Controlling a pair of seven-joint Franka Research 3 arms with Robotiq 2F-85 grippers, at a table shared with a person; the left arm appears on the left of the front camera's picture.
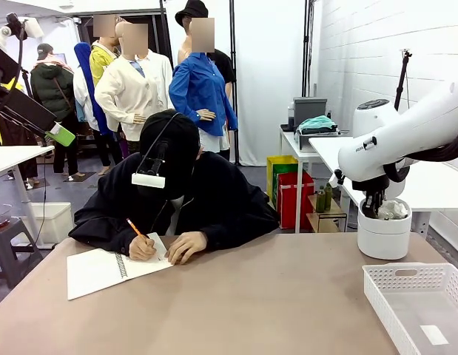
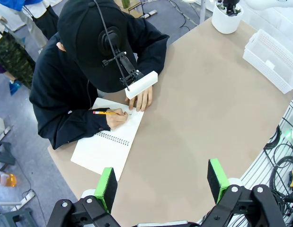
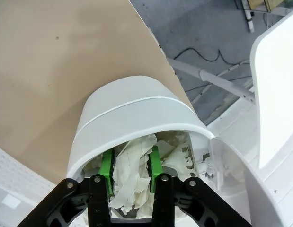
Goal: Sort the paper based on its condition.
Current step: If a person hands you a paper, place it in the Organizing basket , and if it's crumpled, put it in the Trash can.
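right pincer point(image 3: 130, 156): clamped on crumpled paper point(image 3: 125, 184) inside the bin point(image 3: 127, 113), likely discarding it
left pincer point(image 2: 162, 182): wide, idle above table point(image 2: 193, 118)

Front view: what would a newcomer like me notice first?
A person in black bends over a notebook at the far side of the table, writing with a pencil. At the far right, the right pincer hangs inside a white bin, clamped on crumpled paper.

Table point(image 1: 273, 296) middle open; notebook point(image 1: 103, 270), tray point(image 1: 406, 269) flank it; paper point(image 3: 129, 161) seemingly fills bin point(image 1: 384, 237).
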